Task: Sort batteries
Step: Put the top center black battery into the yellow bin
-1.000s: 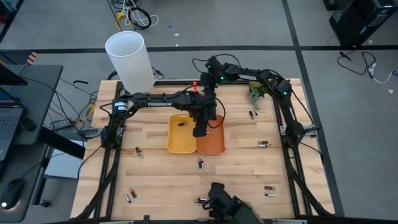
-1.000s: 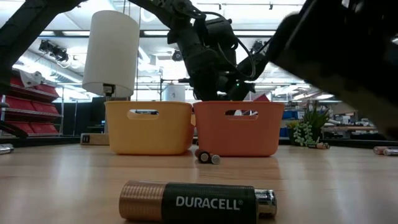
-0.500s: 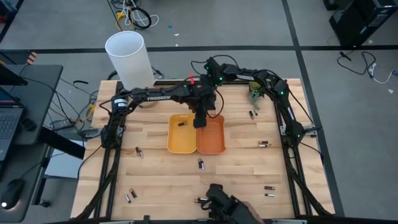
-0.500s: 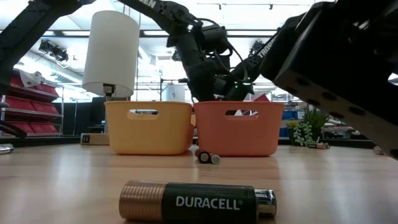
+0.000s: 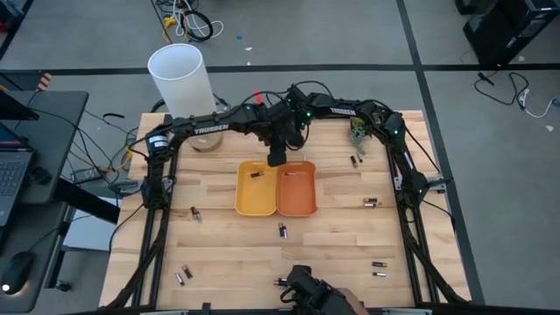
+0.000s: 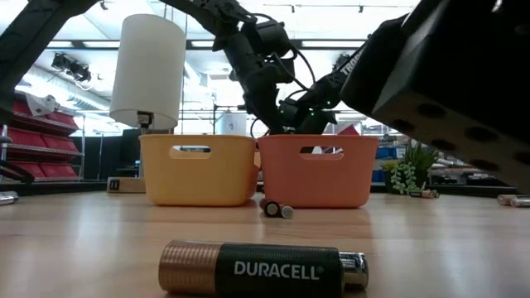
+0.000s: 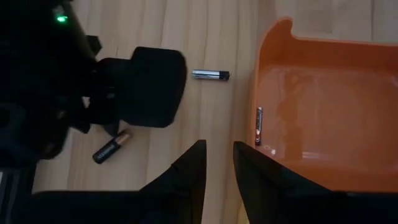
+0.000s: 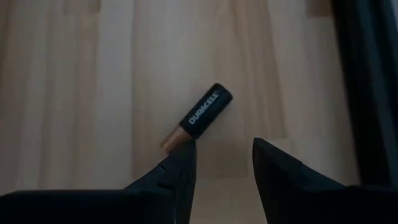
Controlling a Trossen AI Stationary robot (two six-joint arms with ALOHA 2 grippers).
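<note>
My left gripper [image 5: 276, 159] hangs over the far edge of the orange tray [image 5: 297, 199], fingers [image 7: 189, 171] narrow with a small gap, holding nothing. One battery [image 7: 259, 126] lies inside that tray, another [image 5: 256, 174] in the yellow tray [image 5: 255, 203] just beside it. My right gripper [image 8: 221, 163] hovers at the far edge of the counter [image 5: 227, 245], fingers apart and empty, a Duracell battery [image 8: 202, 117] on the wood just ahead. More batteries [image 5: 373, 202] lie scattered around the counter.

Robotics lab: shelving [image 6: 33, 145], floor cables [image 5: 184, 19].
</note>
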